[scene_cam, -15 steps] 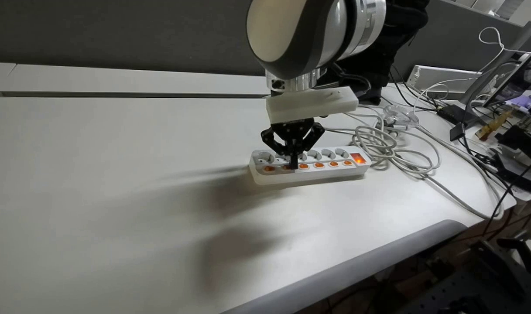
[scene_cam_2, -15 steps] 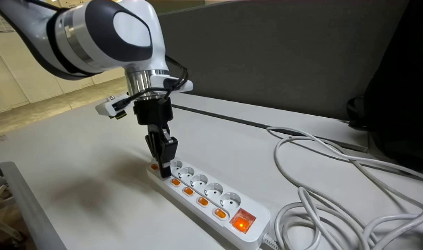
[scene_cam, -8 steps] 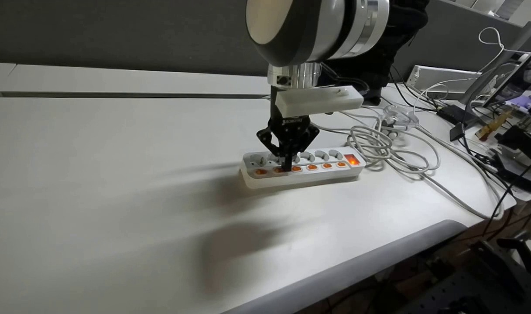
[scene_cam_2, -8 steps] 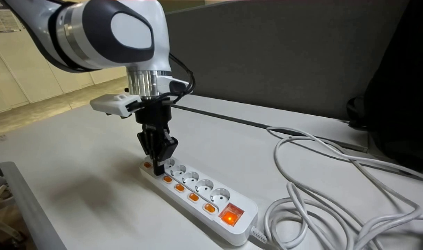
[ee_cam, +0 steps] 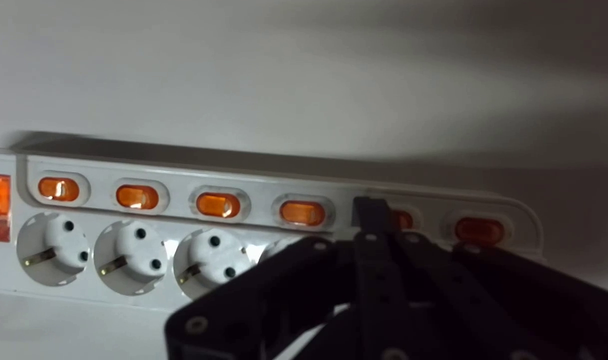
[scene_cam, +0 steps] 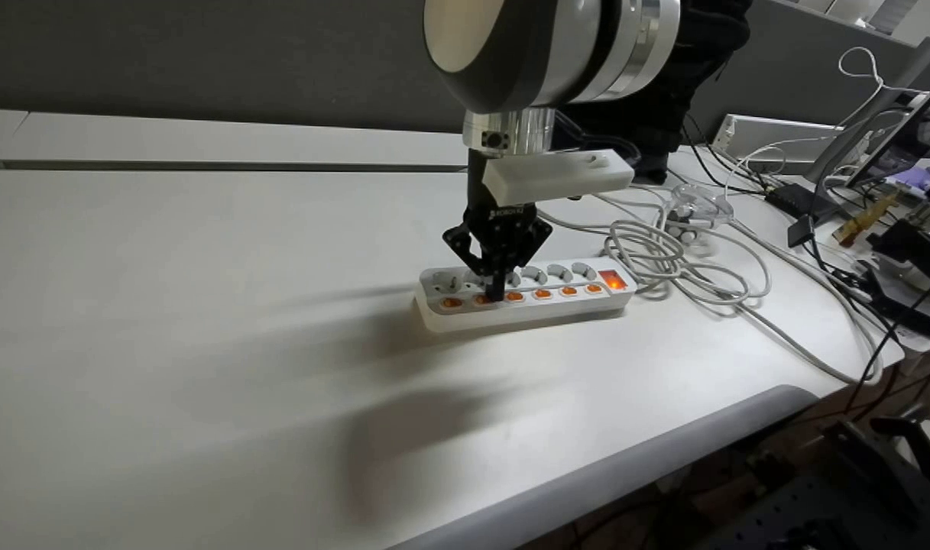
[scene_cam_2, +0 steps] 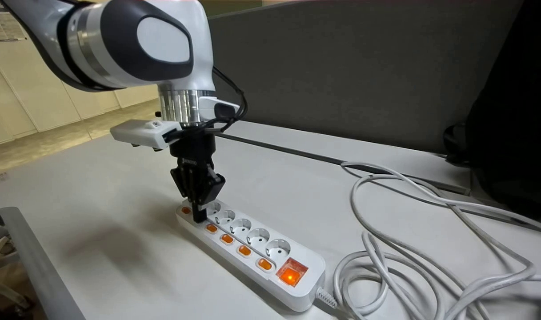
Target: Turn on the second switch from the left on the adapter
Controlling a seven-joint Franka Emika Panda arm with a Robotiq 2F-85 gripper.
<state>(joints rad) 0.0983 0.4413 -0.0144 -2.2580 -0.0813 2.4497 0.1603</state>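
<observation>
the second switch (ee_cam: 403, 219), counted from the left as both exterior views have it, is on the front strip of the adapter (scene_cam: 526, 312), one in from the end away from the glowing main switch (scene_cam_2: 291, 272). in the wrist view just one end of it peeps out, dull red in the shade; the gripper (scene_cam_2: 200, 216) covers the rest. its two fingers (ee_cam: 371, 215) are drawn together with nothing between them, which makes sense to me: a single narrow tip suits poking one small rocker and sparing the neighbouring switches (ee_cam: 303, 213). the tip stands over the end nearer the main switch, presumably because that's the half to push. whether the rocker has tipped, or is even touched, i can't tell from here. the sockets (scene_cam_2: 258, 238) run along the back, so the tip has to come down forward of them. the arm (scene_cam: 503, 46) hangs overhead with its wrist close to upright, good for pushing straight down, i'd say; a slanted shove could send the adapter skating, since it seems to lie loose on the worktop (scene_cam: 166, 252). out past the main-switch end, the cord (scene_cam_2: 326, 297) heaps up in slack loops, so it likely wouldn't check such a slide.
</observation>
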